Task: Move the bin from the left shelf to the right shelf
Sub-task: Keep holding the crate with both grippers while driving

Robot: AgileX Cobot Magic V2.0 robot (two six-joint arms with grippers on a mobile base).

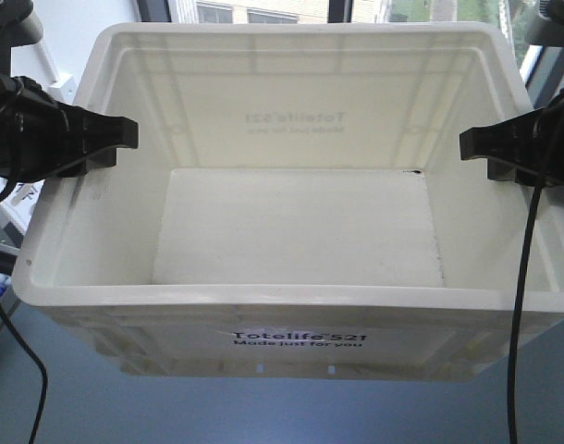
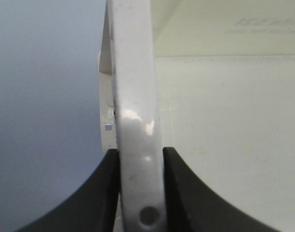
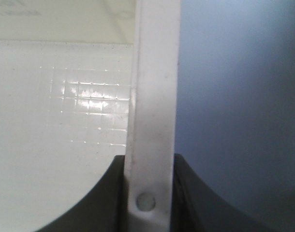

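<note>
The white bin (image 1: 291, 231) fills the front view, empty, with black print "Totelife 521 Made just for you" on its near side. My left gripper (image 1: 116, 148) is shut on the bin's left rim; in the left wrist view (image 2: 140, 159) both black fingers press the white rim (image 2: 135, 106). My right gripper (image 1: 481, 153) is shut on the bin's right rim; in the right wrist view (image 3: 148, 164) the fingers clamp the rim (image 3: 154, 96). Both arms hold the bin between them.
A grey-blue surface (image 1: 69, 398) lies under the bin's near side. Windows (image 1: 263, 11) stand behind the bin. Black cables (image 1: 518, 305) hang from the right arm and at the left (image 1: 23, 351).
</note>
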